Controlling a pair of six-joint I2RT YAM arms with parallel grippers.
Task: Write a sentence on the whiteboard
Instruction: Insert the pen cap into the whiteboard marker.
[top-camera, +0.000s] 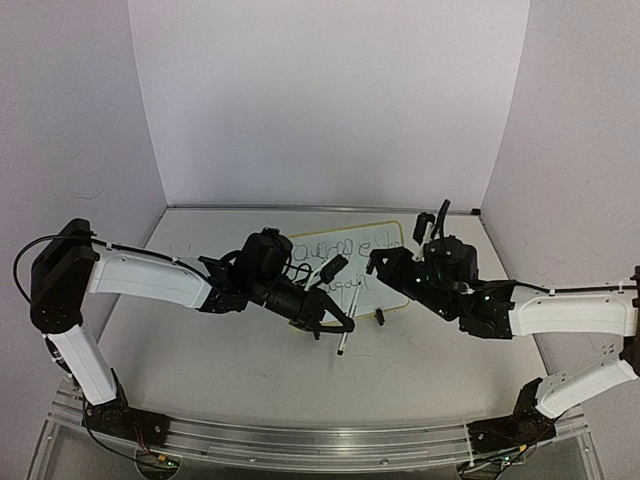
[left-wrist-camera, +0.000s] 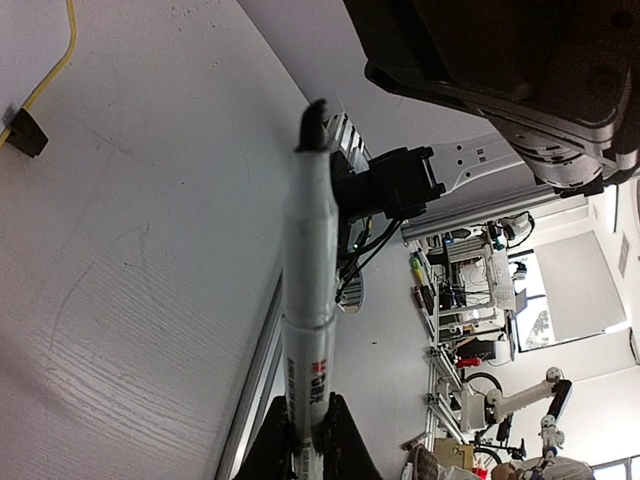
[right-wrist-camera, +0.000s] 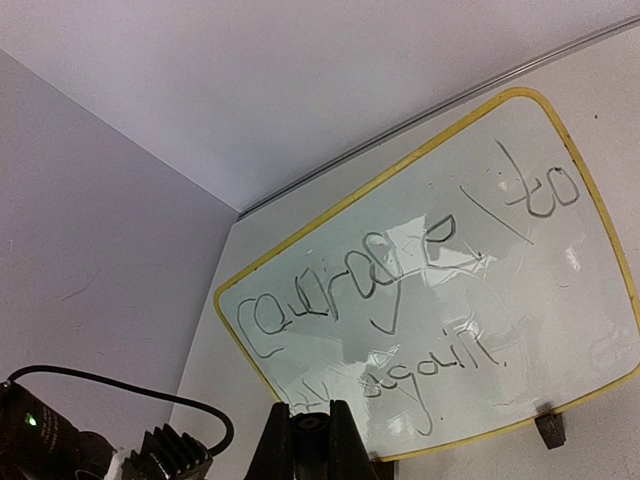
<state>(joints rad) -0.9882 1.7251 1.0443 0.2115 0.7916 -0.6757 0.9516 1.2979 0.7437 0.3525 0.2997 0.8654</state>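
The whiteboard (top-camera: 356, 283) lies flat at the table's middle, yellow-rimmed, with a black clip foot (top-camera: 381, 317) on its near edge. The sentence (right-wrist-camera: 400, 275) reads "courage to" over "try again" in thin dark script. My left gripper (top-camera: 328, 318) is shut on a white marker (left-wrist-camera: 308, 290). Its bare black tip (left-wrist-camera: 316, 112) points up, toward my right gripper. My right gripper (right-wrist-camera: 311, 438) hovers over the board's right part, shut on a small black cap (right-wrist-camera: 311, 426) seen end-on.
White walls enclose the table at the back and both sides. The left arm's dark wrist housing (right-wrist-camera: 55, 440) sits beside my right gripper. A second clip foot (left-wrist-camera: 25, 132) and the yellow rim (left-wrist-camera: 55, 70) show at the left wrist view's corner.
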